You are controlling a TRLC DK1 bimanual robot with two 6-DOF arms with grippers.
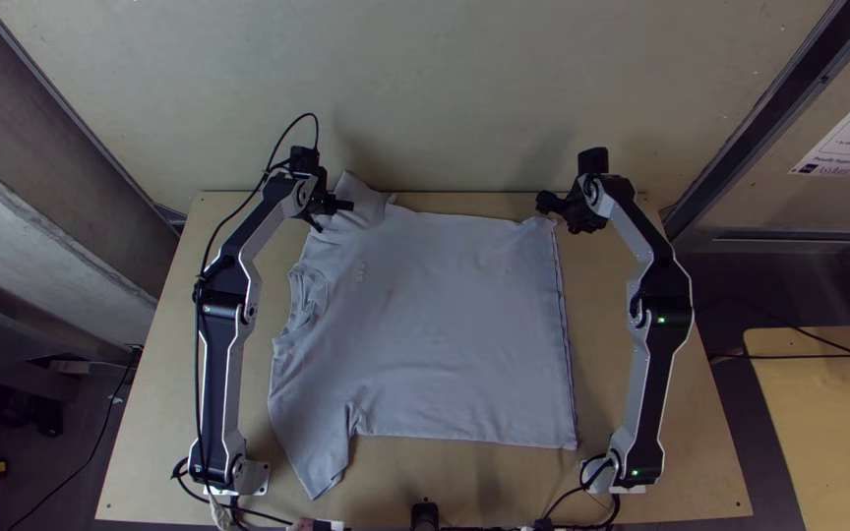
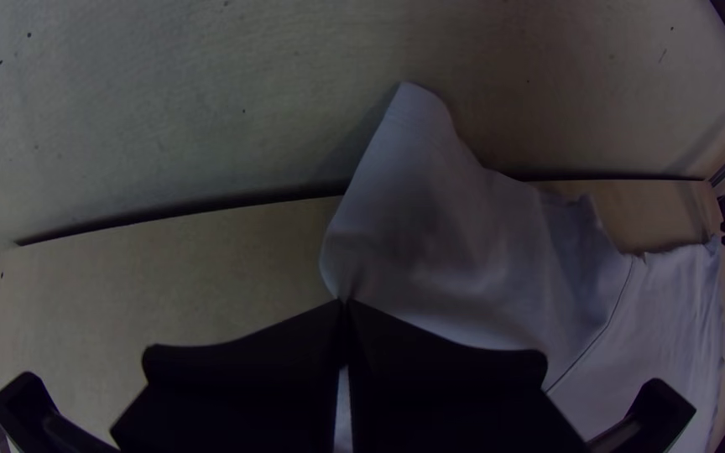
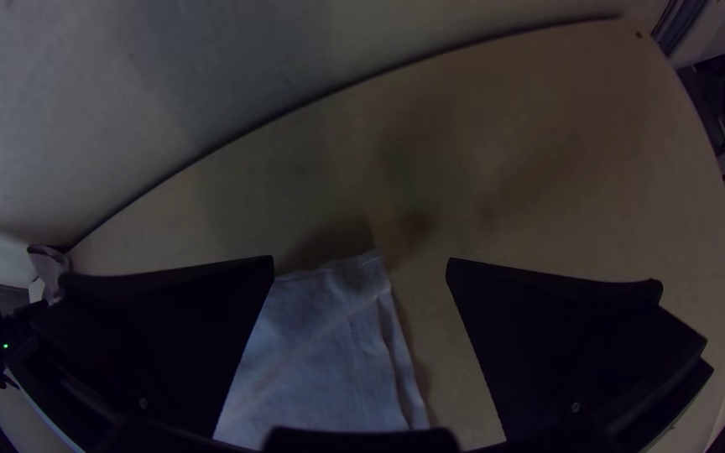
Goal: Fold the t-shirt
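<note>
T-shirt [image 1: 435,324] spread on table [image 1: 661,413] between the arms. Left gripper [image 1: 343,209]: fingers pressed together, pinching shirt cloth, probably at the far sleeve. Right gripper [image 1: 557,213]: fingers spread wide, shirt corner lying between them

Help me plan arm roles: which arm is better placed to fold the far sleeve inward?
Left, I'd judge: the left end effector is closed on that sleeve, while the right end effector stands open near the far hem corner.
</note>
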